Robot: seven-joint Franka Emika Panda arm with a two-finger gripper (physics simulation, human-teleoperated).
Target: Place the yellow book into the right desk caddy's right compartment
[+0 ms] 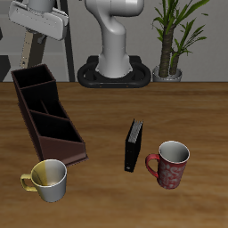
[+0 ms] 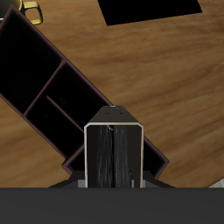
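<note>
My gripper (image 1: 34,36) is high over the table's back corner, shut on the yellow book (image 1: 28,51), which hangs down tilted from the fingers. The book sits above the back end of the right desk caddy (image 1: 55,134), a long dark brown box with slanted dividers. In the wrist view the book's dark end (image 2: 114,156) fills the middle, seen end-on, with the caddy (image 2: 80,86) below it and the caddy's end compartment mostly covered by the book. The book is clear of the caddy's rim.
An all-black book (image 1: 134,145) stands upright mid-table beside a red mug (image 1: 171,164). A yellow-and-white mug (image 1: 49,179) sits by the caddy's front end and also shows in the wrist view (image 2: 31,9). A potted plant (image 1: 171,40) stands at the back by the robot's base.
</note>
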